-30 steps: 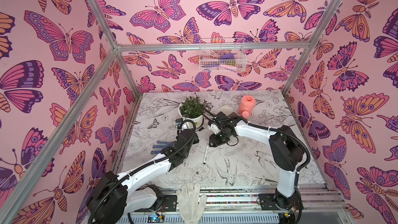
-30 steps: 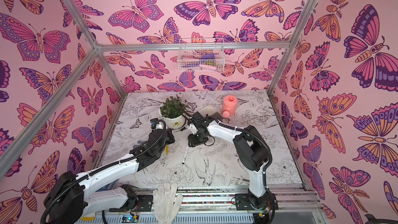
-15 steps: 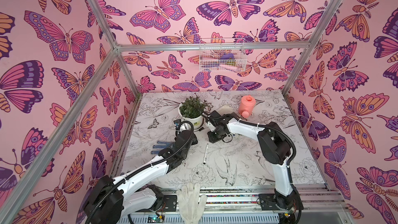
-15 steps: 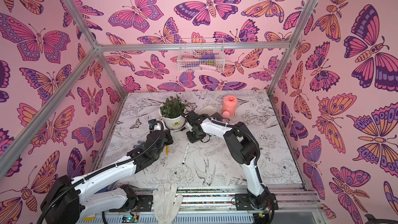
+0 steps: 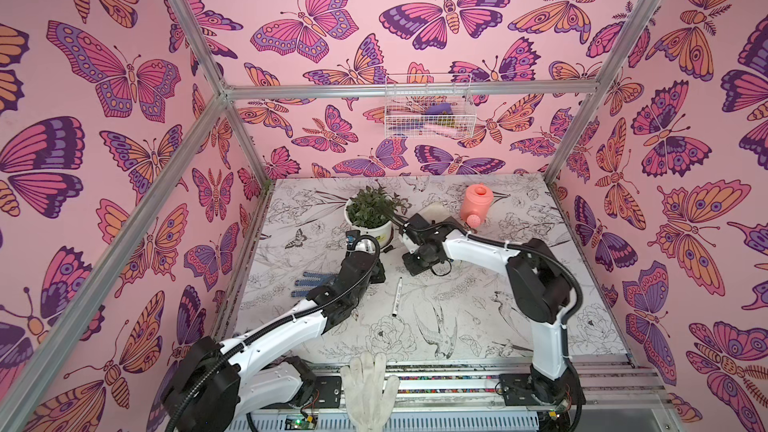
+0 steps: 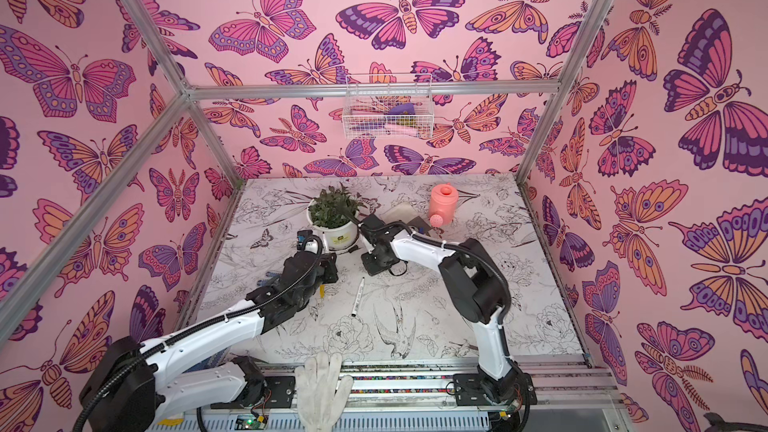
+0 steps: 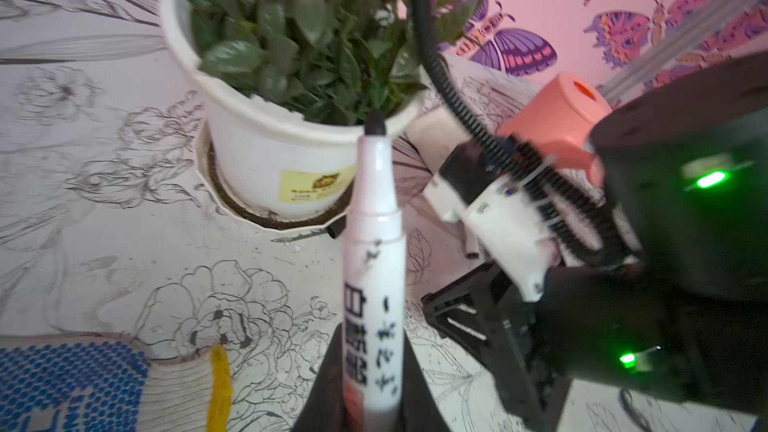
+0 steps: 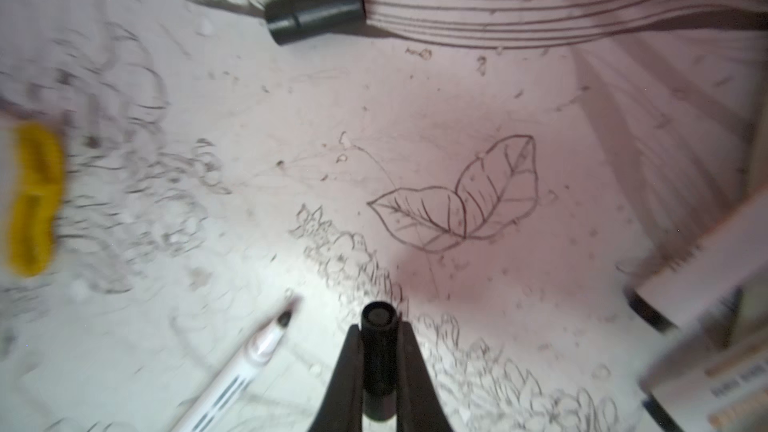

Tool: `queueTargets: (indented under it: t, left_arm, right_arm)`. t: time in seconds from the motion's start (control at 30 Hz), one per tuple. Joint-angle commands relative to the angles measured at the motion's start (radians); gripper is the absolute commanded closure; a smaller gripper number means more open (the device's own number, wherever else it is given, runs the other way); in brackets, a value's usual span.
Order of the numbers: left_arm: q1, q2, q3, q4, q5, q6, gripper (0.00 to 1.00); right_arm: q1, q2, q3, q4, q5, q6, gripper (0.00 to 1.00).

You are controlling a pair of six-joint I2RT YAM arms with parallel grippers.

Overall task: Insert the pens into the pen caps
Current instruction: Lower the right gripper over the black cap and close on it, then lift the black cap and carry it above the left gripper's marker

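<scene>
Left wrist, pen [image 7: 374, 251] in claw [image 7: 371, 336], plant [image 7: 307, 35] in pot [image 7: 257, 160]

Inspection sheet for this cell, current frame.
Surface: white sheet with black botanical line drawings, ink-flecked.
Job's things: white-barrelled marker pen, uncapped, in left pincer; black cylindrical cap in right pincer; second uncapped pen loose mid-table; spare black cap beside white pot of green plant.
Clutter: that pot, salmon plastic watering can, blue-dotted knit glove, white knit glove on front rail.
Pincers: left shut on pen, right shut on cap.
Cables: black corrugated conduit along each arm; no snag seen.
Surroundings: pink butterfly-print walls, aluminium frame, white wire basket.
</scene>
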Motion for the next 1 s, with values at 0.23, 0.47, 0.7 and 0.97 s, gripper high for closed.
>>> queueTargets:
  t: [0.23,0.47,0.7,0.97]
  left_arm:
    - [-0.043,0.067,-0.092,0.566,0.52,0.279,1.0]
    - [-0.061,0.106,-0.048,0.613,0.557,0.298,1.0]
    - [-0.076,0.153,-0.041,0.64,0.522,0.294,1.0]
    - [-0.079,0.16,-0.043,0.664,0.5,0.288,1.0]
  right_arm:
    - [-0.215,-0.531,-0.302,0.66,-0.497,0.319,0.99]
    - [-0.213,-0.571,-0.324,0.772,-0.628,0.38,1.0]
    - [-0.185,-0.576,-0.284,0.607,-0.619,0.239,1.0]
    - [-0.169,-0.582,-0.3,0.564,-0.593,0.208,1.0]
